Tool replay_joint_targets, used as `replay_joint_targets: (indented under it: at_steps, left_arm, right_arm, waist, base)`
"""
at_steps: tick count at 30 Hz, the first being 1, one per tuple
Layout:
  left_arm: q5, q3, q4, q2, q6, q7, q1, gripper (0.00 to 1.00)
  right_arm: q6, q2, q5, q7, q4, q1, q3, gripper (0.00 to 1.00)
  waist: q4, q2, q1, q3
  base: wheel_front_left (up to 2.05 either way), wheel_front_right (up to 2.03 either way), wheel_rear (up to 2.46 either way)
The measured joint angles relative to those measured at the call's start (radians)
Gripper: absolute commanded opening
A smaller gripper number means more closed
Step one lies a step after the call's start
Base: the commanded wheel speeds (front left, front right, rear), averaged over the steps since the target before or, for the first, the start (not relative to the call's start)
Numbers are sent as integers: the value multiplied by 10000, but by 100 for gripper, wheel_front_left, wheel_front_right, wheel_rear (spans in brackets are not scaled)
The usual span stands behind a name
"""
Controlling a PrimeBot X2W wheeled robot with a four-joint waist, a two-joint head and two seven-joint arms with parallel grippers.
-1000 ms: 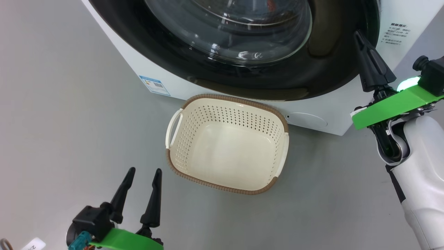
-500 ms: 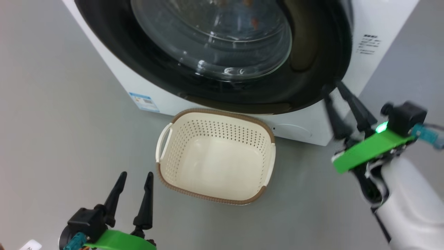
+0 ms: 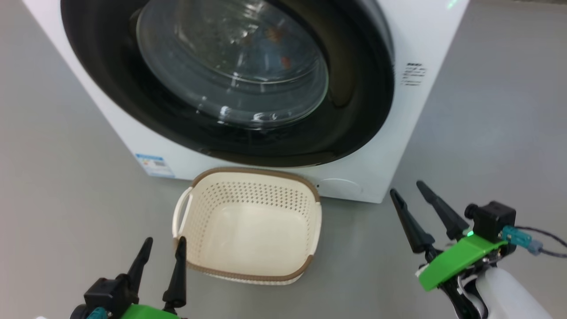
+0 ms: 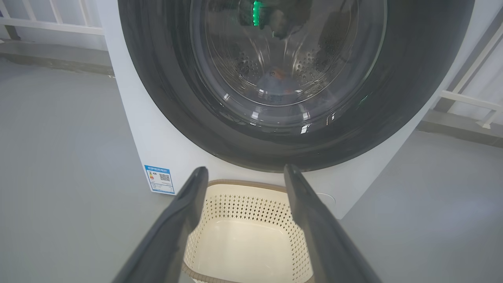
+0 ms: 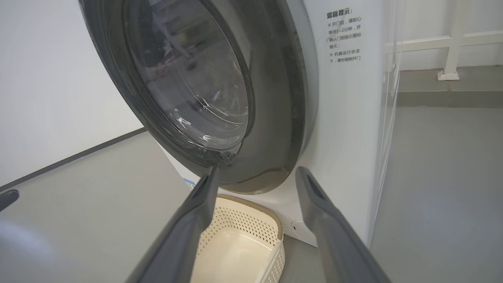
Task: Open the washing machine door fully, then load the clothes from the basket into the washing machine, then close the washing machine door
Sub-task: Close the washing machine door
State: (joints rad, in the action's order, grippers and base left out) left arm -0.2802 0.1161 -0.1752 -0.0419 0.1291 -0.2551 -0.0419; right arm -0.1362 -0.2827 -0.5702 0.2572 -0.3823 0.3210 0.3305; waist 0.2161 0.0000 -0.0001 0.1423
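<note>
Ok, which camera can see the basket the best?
The head view: it looks down on the whole basket, rim all round and empty inside. The left wrist view catches most of it, the right wrist view one end; both cut the rest off.

Head cam looks forward and down from high up, a bit back – washing machine door [image 3: 230, 75] across the top, basket [image 3: 248, 197] lower centre. Left wrist cam sits low and near, facing the door almost square-on over the basket; right wrist cam is low too, off to the right – door seen obliquely. All three share door and basket.
</note>
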Motion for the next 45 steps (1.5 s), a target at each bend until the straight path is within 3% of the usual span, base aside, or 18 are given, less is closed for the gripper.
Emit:
replay_joint_targets:
  at_steps: [27,45]
  left_arm:
    - [111,-978,-307,-290,0,0,483,100]
    - [290,-1235,-301,-288,0,0,639,100]
  right_arm:
    - [0,-96,314,-2,614,-2435,-2245,100]
    - [0,-46,337,-2,815,-2821,-2757,100]
  waist:
    - [-2187,0,0,-1015]
    - [-2496,0,0,-1104]
  base:
    - [0,0,0]
    - [0,0,0]
